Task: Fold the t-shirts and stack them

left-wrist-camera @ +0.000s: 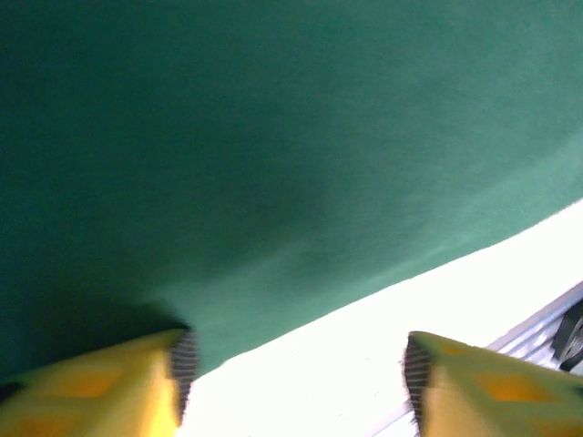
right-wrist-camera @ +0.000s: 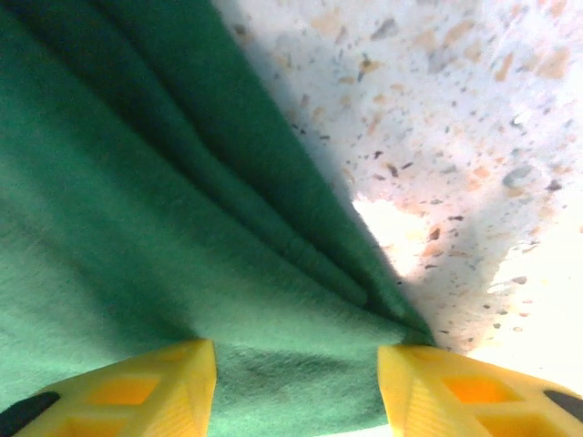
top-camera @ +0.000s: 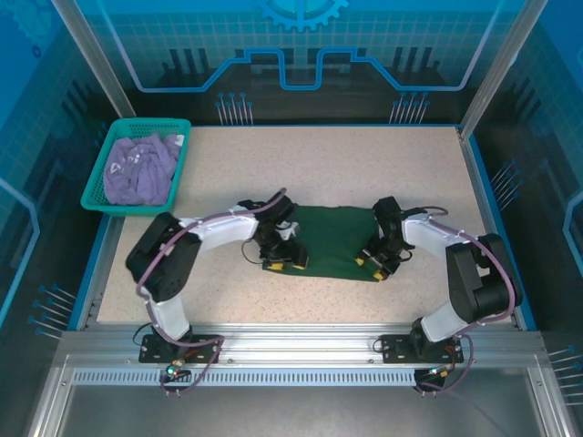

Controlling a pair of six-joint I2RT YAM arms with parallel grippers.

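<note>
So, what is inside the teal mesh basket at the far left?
A lavender t-shirt lies crumpled inside the teal mesh basket and fills most of it. The shirt covers nearly all of the basket's floor, so it cannot be seen whether anything lies under it.

Creased dark green t-shirt (right-wrist-camera: 137,209) corner between spread yellow fingers (right-wrist-camera: 137,387) (speckled table (right-wrist-camera: 474,137) alongside)

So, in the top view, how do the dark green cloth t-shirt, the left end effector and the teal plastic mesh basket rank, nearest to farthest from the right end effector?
1. Dark green cloth t-shirt: beneath the right end effector, mid-table.
2. Left end effector: at the shirt's left edge.
3. Teal plastic mesh basket: far-left corner.
</note>
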